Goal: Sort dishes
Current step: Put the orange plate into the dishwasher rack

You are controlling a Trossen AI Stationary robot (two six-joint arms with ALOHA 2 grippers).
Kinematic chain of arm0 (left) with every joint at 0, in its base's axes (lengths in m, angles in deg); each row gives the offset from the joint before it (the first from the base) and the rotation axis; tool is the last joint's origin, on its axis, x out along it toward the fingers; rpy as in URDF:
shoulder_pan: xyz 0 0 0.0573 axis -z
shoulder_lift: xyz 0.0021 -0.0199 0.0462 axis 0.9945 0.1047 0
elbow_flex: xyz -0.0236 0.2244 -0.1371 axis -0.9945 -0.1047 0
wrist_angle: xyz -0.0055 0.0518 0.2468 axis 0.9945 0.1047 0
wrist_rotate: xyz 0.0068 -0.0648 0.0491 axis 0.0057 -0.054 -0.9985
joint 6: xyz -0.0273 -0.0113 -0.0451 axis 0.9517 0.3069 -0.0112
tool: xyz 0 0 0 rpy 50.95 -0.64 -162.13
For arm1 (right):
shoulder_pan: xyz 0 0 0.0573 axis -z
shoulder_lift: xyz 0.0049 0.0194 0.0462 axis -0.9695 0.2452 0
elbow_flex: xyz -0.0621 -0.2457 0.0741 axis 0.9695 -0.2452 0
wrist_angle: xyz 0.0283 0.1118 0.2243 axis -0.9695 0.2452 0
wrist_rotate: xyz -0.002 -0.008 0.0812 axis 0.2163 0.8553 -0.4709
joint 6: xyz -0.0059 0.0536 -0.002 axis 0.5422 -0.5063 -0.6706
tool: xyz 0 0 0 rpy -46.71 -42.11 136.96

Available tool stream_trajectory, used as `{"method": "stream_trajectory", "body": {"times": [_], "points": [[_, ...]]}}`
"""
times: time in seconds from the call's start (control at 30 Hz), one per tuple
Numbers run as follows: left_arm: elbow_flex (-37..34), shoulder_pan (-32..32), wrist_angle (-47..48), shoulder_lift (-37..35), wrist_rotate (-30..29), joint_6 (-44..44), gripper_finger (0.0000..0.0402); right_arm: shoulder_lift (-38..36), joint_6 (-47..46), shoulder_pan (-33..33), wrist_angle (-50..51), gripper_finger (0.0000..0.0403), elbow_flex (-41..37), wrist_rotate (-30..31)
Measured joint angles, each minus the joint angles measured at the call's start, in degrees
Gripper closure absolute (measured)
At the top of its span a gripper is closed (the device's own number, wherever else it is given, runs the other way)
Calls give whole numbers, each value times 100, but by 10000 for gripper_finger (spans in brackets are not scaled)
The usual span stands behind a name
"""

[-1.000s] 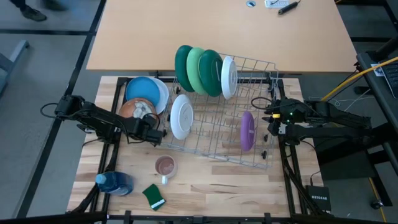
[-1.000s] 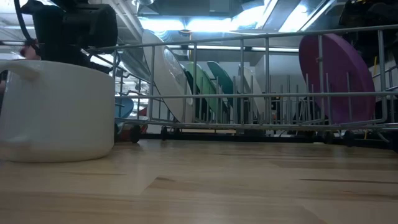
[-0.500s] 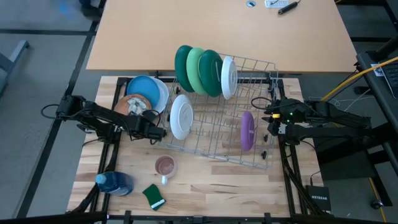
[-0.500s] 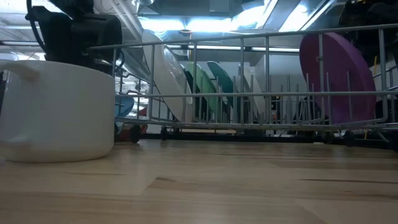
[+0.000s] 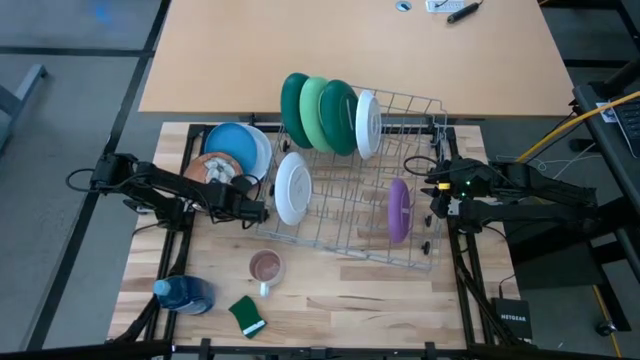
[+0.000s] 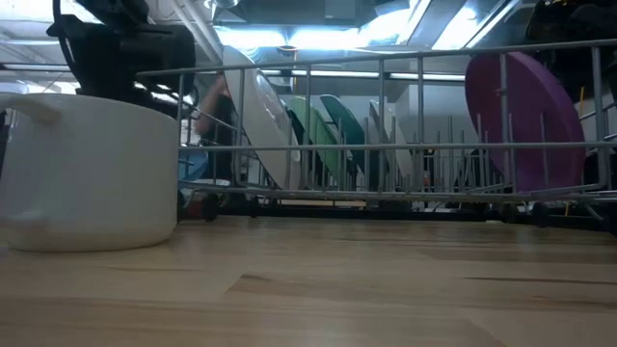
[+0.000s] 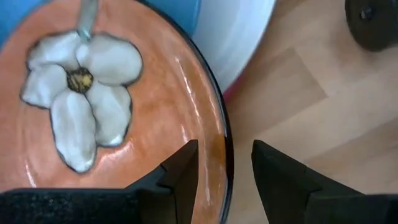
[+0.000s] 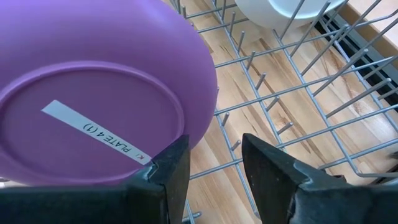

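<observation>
Both grippers gape empty; left gripper point(image 5: 262, 211) has neared the rack's white plate point(image 5: 292, 187); right gripper point(image 5: 432, 193) unmoved.

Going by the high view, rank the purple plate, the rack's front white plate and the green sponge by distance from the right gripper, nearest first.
1. Purple plate: in the rack, just beside the right gripper.
2. Front white plate: at the rack's left end.
3. Green sponge: at the table's front left.

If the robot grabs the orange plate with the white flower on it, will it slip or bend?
The orange plate looks glossy, with bright glints near its rim, so it may be slippery. It looks hard, so it would probably stay stiff rather than bend. It lies on a stack of plates, so it could slide when the open left gripper nudges it.
</observation>
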Motion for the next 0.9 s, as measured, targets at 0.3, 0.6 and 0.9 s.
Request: {"method": "stream_trajectory", "body": {"times": [0.3, 0.6, 0.9], "points": [[-122, 9, -8, -15, 607, 144, 263, 1, 2, 0, 3, 251, 0, 4], [-124, 17, 3, -15, 639, -264, 263, 0, 2, 1, 4, 251, 0, 22], [-124, 7, 23, -15, 635, -125, 273, 1, 2, 0, 4, 251, -2, 22]]}}
